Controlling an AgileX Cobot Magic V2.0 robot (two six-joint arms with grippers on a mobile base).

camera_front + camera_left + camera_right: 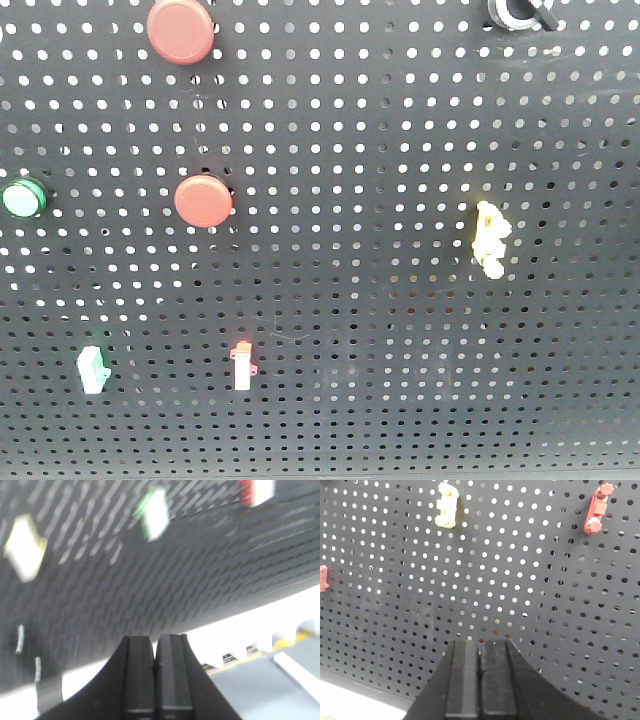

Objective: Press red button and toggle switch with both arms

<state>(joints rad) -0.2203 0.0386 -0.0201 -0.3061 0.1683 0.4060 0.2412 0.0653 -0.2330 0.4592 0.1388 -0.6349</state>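
Observation:
In the front view a black pegboard [400,350] fills the frame. The red button [180,30], the larger glossy disc, sits at the top left, partly cut by the frame edge. The toggle switch [520,12], with a silver ring and a black lever, is at the top right edge, mostly cut off. Neither gripper shows in this view. My left gripper [155,641] is shut and empty near the board's lower edge, in a blurred view. My right gripper [481,645] is shut and empty, close to the board's lower part. The button and the toggle are out of both wrist views.
A smaller red button [203,201] and a green button [22,198] sit mid-left. A yellow clip [490,238] is on the right, also in the right wrist view [446,506]. White rockers with green tip [92,368] and red tip [243,366] sit low.

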